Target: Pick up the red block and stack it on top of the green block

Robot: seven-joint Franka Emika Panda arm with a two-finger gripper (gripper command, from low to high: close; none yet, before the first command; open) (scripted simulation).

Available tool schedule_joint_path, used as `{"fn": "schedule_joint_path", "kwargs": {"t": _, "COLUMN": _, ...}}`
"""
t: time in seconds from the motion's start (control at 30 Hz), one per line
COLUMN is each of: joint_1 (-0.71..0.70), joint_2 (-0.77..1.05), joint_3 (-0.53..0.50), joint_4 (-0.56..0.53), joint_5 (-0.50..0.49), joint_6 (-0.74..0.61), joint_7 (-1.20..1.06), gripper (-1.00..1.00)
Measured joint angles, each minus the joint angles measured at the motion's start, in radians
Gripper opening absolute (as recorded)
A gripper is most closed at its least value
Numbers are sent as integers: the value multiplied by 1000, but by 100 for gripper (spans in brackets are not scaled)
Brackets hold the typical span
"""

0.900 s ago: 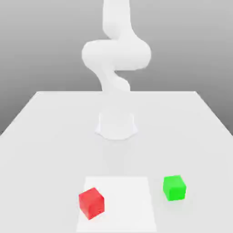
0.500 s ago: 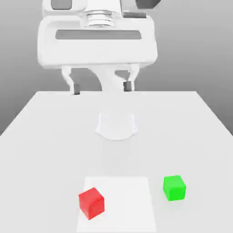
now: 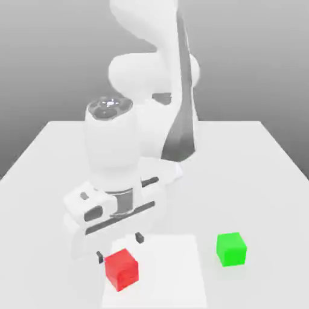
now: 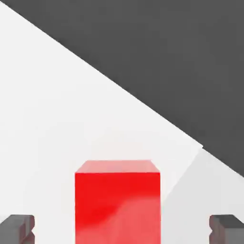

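Observation:
The red block [image 3: 121, 268] sits on a lighter square patch near the table's front, toward the exterior view's left. My gripper [image 3: 119, 247] hangs low just behind and over it, jaws open and set wide. In the hand view the red block [image 4: 117, 200] stands in the middle between the two dark fingertips [image 4: 16, 228], with clear space on both sides and no contact. The green block [image 3: 231, 248] rests on the table to the exterior view's right of the red one, about a hand's width away, untouched.
The lighter square patch [image 3: 175, 271] lies under the red block on the white table [image 3: 265, 169]. The bent arm [image 3: 151, 108] rises behind the blocks. In the hand view the table's edge [image 4: 143, 102] runs diagonally against a dark background.
The hand has swung down from high above the table's front to just over the red block. Its jaws stay open. Neither block has moved.

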Motion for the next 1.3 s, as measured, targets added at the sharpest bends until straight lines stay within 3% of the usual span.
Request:
{"fn": "schedule_joint_path", "kwargs": {"t": 0.03, "joint_1": -21, "joint_2": 36, "joint_3": 25, "joint_4": 5, "joint_5": 17, "joint_6": 30, "joint_7": -13, "gripper": 0}}
{"fn": "schedule_joint_path", "kwargs": {"t": 0.07, "joint_1": -32, "joint_2": 57, "joint_3": 39, "joint_4": 9, "joint_5": 29, "joint_6": 47, "joint_7": -22, "gripper": -100}}
{"fn": "schedule_joint_path", "kwargs": {"t": 0.3, "joint_1": -32, "joint_2": 54, "joint_3": 38, "joint_4": 8, "joint_5": 26, "joint_6": 43, "joint_7": -20, "gripper": -100}}
{"fn": "schedule_joint_path", "kwargs": {"t": 0.5, "joint_1": 8, "joint_2": -133, "joint_3": -16, "joint_4": -25, "joint_5": -96, "joint_6": -107, "joint_7": 83, "gripper": -100}}
{"fn": "schedule_joint_path", "kwargs": {"t": 1.03, "joint_1": 385, "joint_2": -330, "joint_3": 158, "joint_4": -134, "joint_5": -172, "joint_6": -190, "joint_7": 688, "gripper": -100}}
{"fn": "schedule_joint_path", "kwargs": {"t": 1.27, "joint_1": 407, "joint_2": -148, "joint_3": 164, "joint_4": -135, "joint_5": -156, "joint_6": -8, "joint_7": 721, "gripper": -100}}
{"fn": "schedule_joint_path", "kwargs": {"t": 1.3, "joint_1": 406, "joint_2": -131, "joint_3": 164, "joint_4": -134, "joint_5": -155, "joint_6": 9, "joint_7": 721, "gripper": 100}}
